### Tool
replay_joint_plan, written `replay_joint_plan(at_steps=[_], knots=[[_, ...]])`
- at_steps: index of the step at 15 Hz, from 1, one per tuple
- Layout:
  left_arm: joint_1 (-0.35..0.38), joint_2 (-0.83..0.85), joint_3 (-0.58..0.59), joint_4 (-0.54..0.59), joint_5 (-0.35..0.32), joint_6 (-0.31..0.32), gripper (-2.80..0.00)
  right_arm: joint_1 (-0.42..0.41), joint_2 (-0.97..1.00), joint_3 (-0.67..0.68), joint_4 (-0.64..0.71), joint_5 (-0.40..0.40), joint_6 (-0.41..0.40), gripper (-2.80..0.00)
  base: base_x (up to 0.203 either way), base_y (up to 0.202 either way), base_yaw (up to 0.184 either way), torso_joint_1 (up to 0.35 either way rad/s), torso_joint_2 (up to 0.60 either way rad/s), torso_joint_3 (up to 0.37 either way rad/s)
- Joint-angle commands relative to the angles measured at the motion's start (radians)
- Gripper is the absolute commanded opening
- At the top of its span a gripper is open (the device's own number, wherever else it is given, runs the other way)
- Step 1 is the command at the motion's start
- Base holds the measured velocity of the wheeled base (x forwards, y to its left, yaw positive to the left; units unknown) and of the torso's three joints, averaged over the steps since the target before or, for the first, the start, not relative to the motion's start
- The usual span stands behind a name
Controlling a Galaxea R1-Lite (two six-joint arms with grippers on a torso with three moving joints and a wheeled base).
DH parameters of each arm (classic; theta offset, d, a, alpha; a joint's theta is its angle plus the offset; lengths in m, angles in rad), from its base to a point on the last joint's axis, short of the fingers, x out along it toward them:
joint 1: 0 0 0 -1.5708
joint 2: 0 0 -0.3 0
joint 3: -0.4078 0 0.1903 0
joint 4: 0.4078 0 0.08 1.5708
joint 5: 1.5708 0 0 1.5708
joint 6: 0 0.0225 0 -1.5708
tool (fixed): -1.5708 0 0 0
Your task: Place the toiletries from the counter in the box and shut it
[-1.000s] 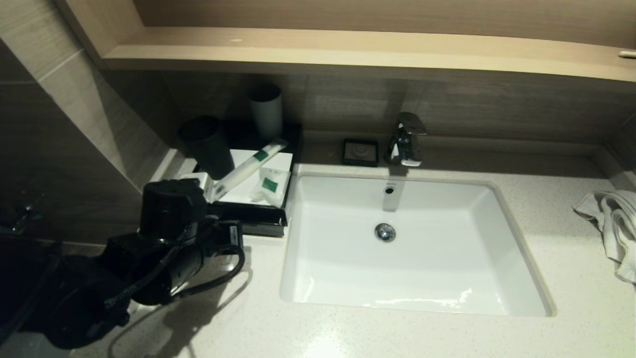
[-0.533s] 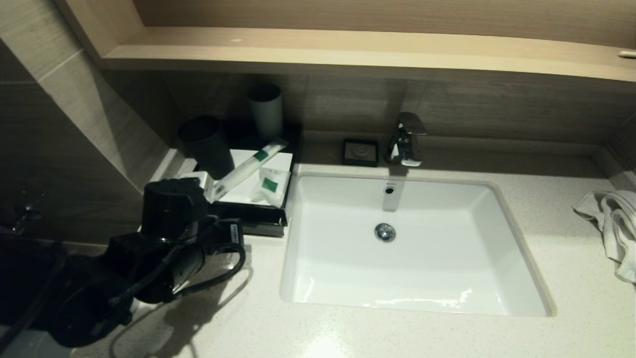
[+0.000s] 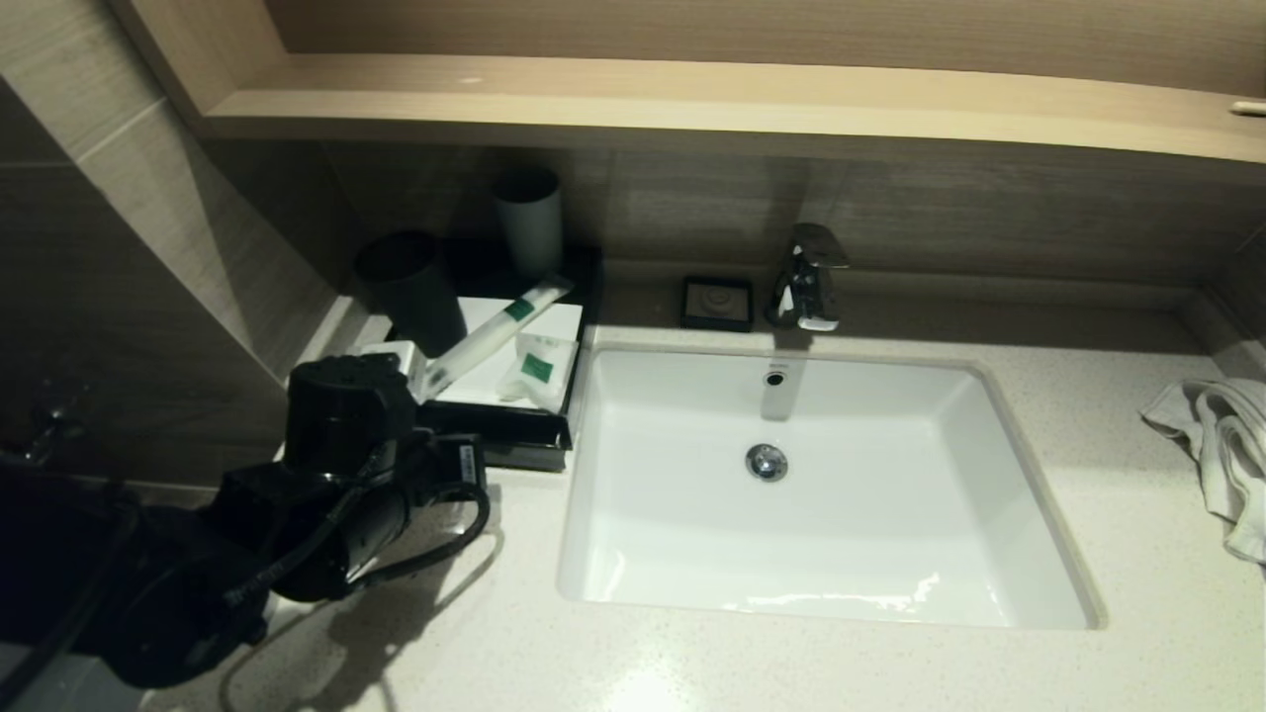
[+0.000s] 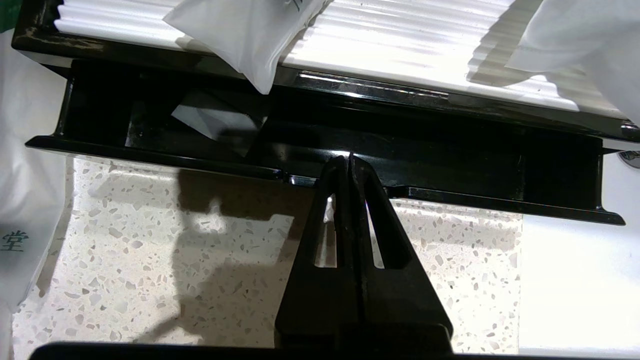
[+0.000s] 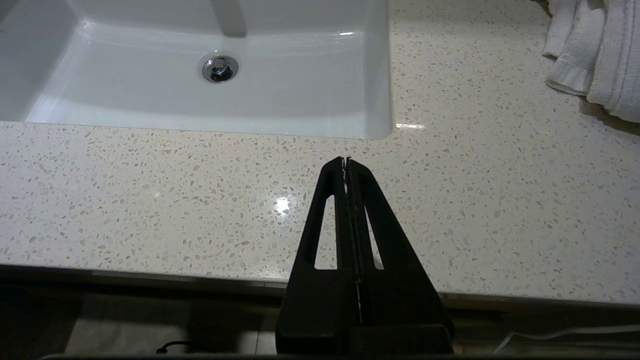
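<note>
1. The left gripper [image 4: 349, 159] was down low by the front of the box [image 4: 320, 170], with its two fingers pressed tight together and nothing between them.
2. Its tips touched the front edge of the drawer [image 4: 450, 197], which stuck out a little from under the white top.
3. The box sat on the counter [image 3: 752, 663], just left of the sink [image 3: 821, 494].
4. A long sachet [image 3: 492, 331] lay slanted across the white top of the box.
5. A small square sachet [image 3: 537, 368] lay beside it on the same top, near the edge by the sink.
6. Another white sachet [image 4: 30, 200] lay by the left end of the box.
7. A dark cup [image 3: 413, 292] and a pale cup [image 3: 530, 222] stood behind the box.
8. A small black soap dish [image 3: 717, 301] sat beside the tap [image 3: 809, 277].
9. A white towel [image 3: 1221, 450] lay bunched up far off on the right side of the counter.
10. The right gripper [image 5: 346, 161] hung above the front edge of the counter, near the sink's corner, its fingers squeezed together and holding nothing.
</note>
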Motion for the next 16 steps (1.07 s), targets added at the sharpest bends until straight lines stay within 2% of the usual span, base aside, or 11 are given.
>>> replay_joint_plan(at_steps=[1, 16], knots=[[-0.001, 0.008, 0.0, -0.001, 0.002, 0.001, -2.8, 0.0, 0.0, 0.0, 0.0, 0.0, -0.001, -2.8, 0.0, 0.0, 0.0, 0.0, 0.0, 0.0], [0.001, 0.011, -0.02, 0.002, -0.001, 0.001, -2.8, 0.0, 0.0, 0.0, 0.0, 0.0, -0.001, -2.8, 0.0, 0.0, 0.0, 0.0, 0.0, 0.0]])
